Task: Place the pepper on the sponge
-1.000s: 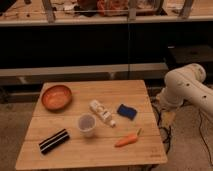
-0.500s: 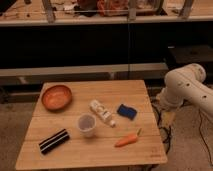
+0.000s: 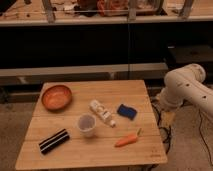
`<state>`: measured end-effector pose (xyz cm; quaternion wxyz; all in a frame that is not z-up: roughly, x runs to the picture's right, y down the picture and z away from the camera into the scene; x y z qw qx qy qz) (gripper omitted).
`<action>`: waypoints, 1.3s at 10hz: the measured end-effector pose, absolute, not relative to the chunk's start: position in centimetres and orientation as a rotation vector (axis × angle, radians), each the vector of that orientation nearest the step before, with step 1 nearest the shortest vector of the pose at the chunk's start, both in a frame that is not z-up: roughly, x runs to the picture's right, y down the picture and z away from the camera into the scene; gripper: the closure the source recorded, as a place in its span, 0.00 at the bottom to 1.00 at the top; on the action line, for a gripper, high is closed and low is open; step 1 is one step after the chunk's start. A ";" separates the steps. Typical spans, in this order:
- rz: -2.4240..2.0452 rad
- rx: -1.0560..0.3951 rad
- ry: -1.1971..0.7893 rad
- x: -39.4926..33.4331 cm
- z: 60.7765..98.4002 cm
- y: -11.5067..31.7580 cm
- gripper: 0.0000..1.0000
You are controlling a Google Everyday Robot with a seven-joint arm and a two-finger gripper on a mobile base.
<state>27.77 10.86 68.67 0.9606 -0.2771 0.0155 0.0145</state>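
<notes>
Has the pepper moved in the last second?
No. The pepper sits exactly as before, just in front of the sponge; the pincer hangs beside the table, away from both.

A lab-like test space: a wooden table [image 3: 107, 92] before long shelving [image 3: 90, 21] cluttered with gear, robot arm [image 3: 186, 89] alongside.

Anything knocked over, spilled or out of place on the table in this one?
Only the white tube-like bottle lies on its side beside the upright pale cup; nothing looks spilled. The slender orange pepper and dark blue sponge lie apart. The claw hangs beyond the wooden table, at its right edge.
</notes>
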 end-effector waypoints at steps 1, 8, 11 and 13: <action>0.019 -0.558 0.027 26.9 68.9 11.0 0.20; -0.013 -0.550 -0.002 24.4 69.9 11.9 0.20; -0.021 -0.547 -0.027 23.7 70.5 12.4 0.20; -0.026 -0.548 -0.054 23.0 70.9 12.8 0.20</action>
